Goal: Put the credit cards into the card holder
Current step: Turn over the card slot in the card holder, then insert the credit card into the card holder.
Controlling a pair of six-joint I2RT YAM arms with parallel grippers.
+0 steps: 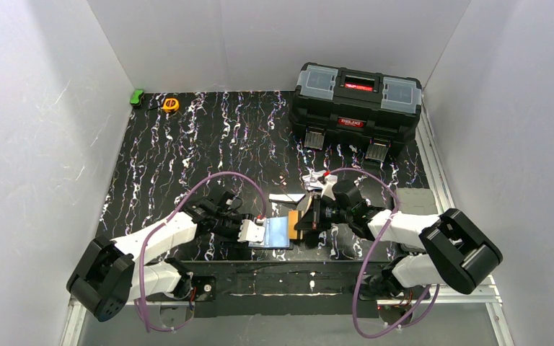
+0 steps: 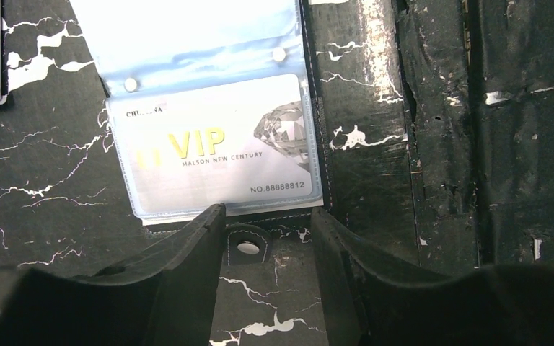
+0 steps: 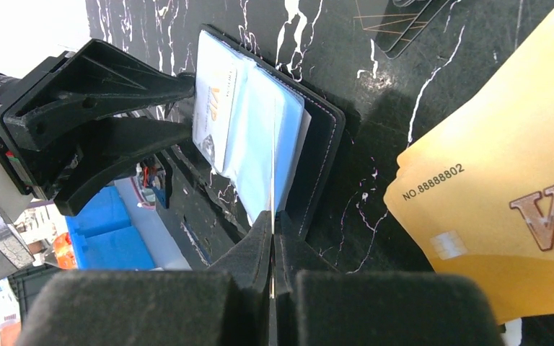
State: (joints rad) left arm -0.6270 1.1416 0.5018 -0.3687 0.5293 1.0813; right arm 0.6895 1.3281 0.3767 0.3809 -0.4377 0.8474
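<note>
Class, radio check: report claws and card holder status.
Left claw open at card holder edge. Right claw shut on edge-on card at holder. Silver card sleeved. Nothing blocking.

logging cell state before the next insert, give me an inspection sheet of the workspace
surface: black marbled mat
job's things: holder open, silver VIP card sleeved; orange card near right gripper; loose cards on mat
clutter: toolbox, tape measure, green item
grippers: left gripper open astride tab; right shut on edge-on card
cables: purple loop per arm
surroundings: white walls
</note>
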